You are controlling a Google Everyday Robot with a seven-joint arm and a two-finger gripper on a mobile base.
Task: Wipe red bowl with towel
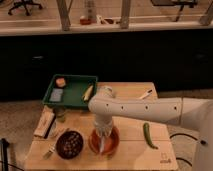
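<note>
A white robot arm reaches down so its gripper [103, 136] sits inside the red bowl [104, 142] near the counter's front edge, a pale towel [103, 145] hanging beneath; the jaws are shut. Pushing sideways could slide the bowl into the dark bowl [69, 144] beside it. The wooden counter [130, 130] stands before dark cabinets.

A thick, smooth white arm [142, 108] with rounded joints and small dark dots along its side; its end effector [102, 136] is pale grey.
</note>
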